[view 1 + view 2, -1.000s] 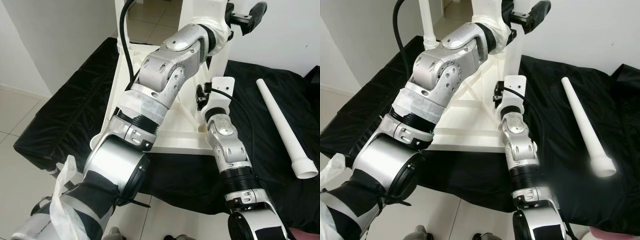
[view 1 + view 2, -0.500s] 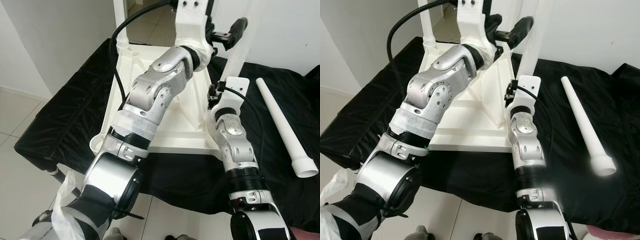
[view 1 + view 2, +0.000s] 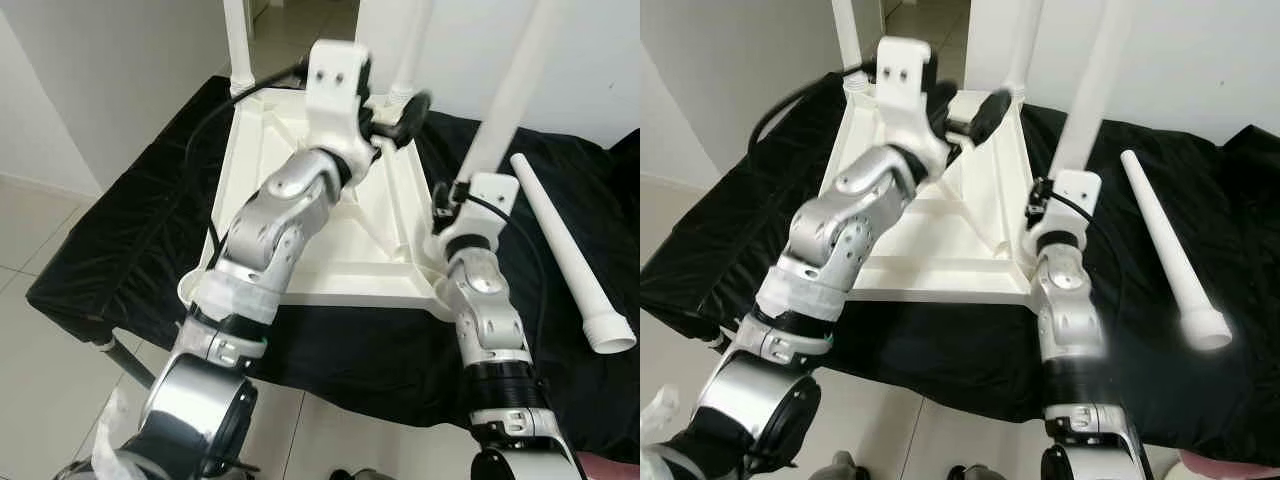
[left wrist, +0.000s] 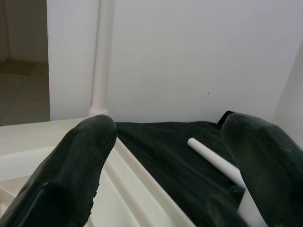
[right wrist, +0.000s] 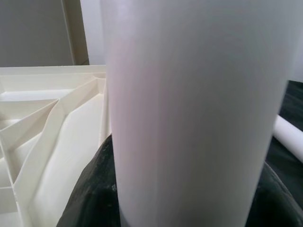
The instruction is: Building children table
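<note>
Lying upside down on a black cloth [image 3: 120,230], the white table top [image 3: 330,250] shows its ribbed underside, with one leg [image 3: 236,45] standing upright at its far left corner and another leg [image 3: 412,45] at the far right corner. The left gripper [image 3: 395,108] reaches over the far part of the table top, and in the left wrist view its two black fingers [image 4: 78,175] are spread wide apart with nothing between them; beyond them lie the rim of the table top and the black cloth. Further right, the right gripper [image 3: 450,200] is at the near right corner of the table top, clenched around a third leg [image 3: 505,100] that rises tilted toward the far right; the right wrist view has this white tube close up, with a black finger on either side of it. On the cloth at the far right a loose leg [image 3: 570,255] lies flat, its wide ribbed end toward the near side, well apart from both grippers.
</note>
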You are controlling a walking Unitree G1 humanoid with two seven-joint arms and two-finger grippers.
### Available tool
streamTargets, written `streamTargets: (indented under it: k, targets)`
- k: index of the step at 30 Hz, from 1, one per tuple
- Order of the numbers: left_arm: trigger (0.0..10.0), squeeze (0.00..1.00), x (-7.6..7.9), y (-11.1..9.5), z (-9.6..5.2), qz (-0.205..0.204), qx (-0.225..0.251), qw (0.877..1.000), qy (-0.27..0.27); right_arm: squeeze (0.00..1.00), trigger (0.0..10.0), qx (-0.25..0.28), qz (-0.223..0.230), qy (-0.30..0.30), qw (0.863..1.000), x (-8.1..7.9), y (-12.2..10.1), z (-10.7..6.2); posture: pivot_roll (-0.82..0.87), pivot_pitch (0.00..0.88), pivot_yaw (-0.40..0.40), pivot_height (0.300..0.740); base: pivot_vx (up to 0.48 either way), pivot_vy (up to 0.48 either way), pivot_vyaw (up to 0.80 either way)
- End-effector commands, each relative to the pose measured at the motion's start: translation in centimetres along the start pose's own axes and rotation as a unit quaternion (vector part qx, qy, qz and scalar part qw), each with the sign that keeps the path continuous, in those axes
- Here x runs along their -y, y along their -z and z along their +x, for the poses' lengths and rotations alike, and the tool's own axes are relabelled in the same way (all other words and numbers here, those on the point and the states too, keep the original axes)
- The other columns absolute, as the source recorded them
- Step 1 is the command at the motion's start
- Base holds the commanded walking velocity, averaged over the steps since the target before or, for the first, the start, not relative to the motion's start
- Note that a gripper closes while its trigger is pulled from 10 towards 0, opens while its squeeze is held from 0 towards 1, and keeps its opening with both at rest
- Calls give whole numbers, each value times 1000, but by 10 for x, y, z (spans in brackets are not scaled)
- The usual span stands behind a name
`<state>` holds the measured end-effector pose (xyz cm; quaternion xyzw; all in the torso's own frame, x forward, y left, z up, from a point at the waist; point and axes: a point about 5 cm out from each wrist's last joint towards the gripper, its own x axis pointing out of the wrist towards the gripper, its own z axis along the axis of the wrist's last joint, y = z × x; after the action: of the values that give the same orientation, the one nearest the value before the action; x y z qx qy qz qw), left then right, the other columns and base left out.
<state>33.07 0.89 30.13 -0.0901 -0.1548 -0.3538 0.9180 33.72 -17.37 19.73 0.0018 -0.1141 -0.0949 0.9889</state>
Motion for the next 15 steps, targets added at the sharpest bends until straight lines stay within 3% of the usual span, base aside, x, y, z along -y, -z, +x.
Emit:
streamTargets:
  k: [1, 7, 15]
  targets:
    - [10000, 0, 6, 3, -5, 13, 3, 999, 35, 0, 10000, 21, -1, 1, 1000, 6, -6, -2, -26, 92, -25, 740, 0, 0, 0]
    - [10000, 0, 0, 13, -17, 17, -7, 999, 26, 0, 10000, 25, -3, -2, 1000, 11, -7, -9, -38, 95, -21, 740, 0, 0, 0]
    - [10000, 0, 2, 30, -39, 45, -26, 997, 65, 0, 10000, 39, -2, -2, 999, 18, -11, -16, -41, 97, -12, 740, 0, 0, 0]
